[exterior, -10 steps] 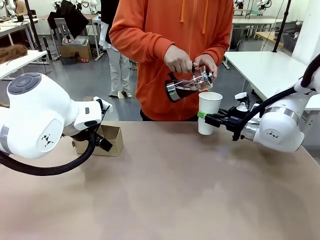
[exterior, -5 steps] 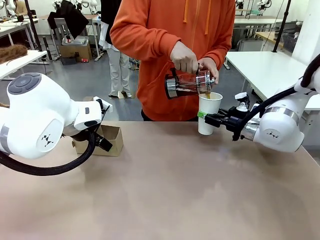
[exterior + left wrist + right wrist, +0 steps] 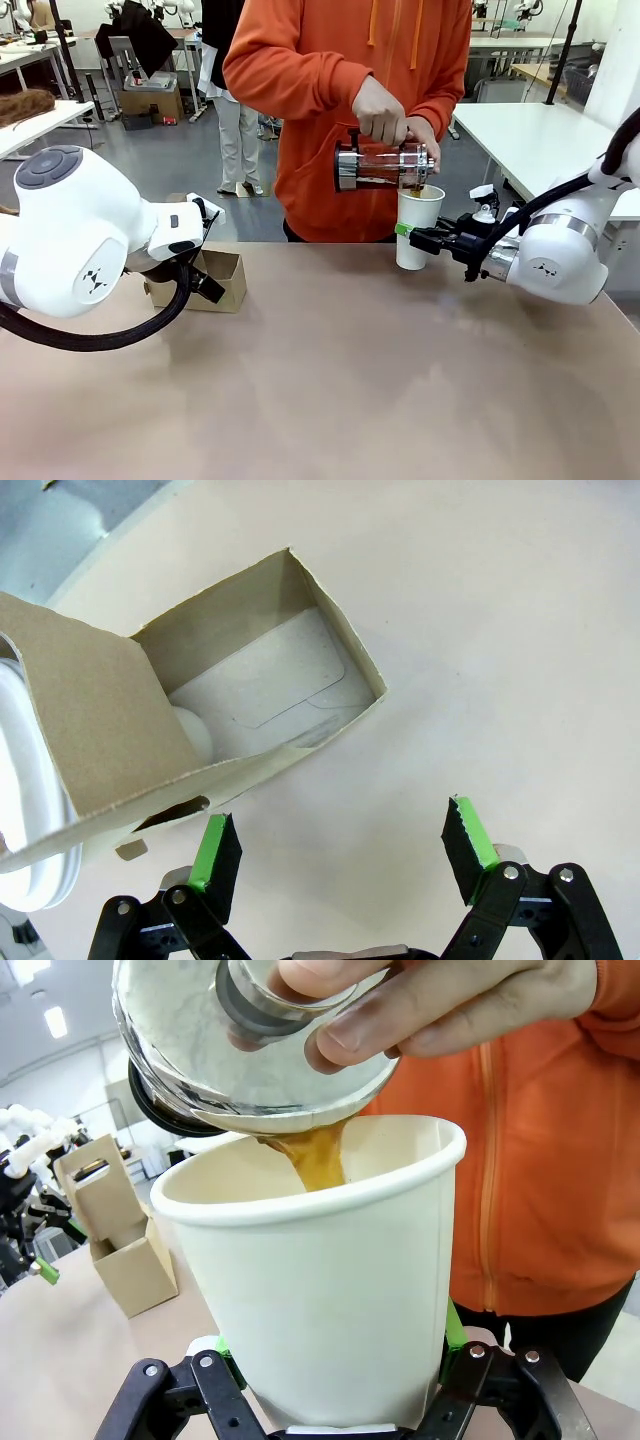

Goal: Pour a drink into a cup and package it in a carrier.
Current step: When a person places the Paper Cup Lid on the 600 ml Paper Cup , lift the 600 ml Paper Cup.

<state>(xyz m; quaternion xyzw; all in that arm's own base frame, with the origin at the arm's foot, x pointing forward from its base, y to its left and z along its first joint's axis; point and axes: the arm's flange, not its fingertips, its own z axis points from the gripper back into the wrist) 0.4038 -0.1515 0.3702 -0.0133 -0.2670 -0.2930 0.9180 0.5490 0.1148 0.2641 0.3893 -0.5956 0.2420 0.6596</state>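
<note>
I am pinching the cup upright and steady in the right gripper under the pouring carafe, left gripper spread.

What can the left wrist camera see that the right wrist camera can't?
Left wrist camera: a look straight down into one compartment of the carrier, right to its cardboard floor, with the open left claw hanging just beside the box. Right wrist camera: the right claw shut around a white paper cup, while a person's hand tips the glass carafe and the brown drink streams in. Both: the cardboard carrier, far off in the right wrist picture, and the tan table.
</note>
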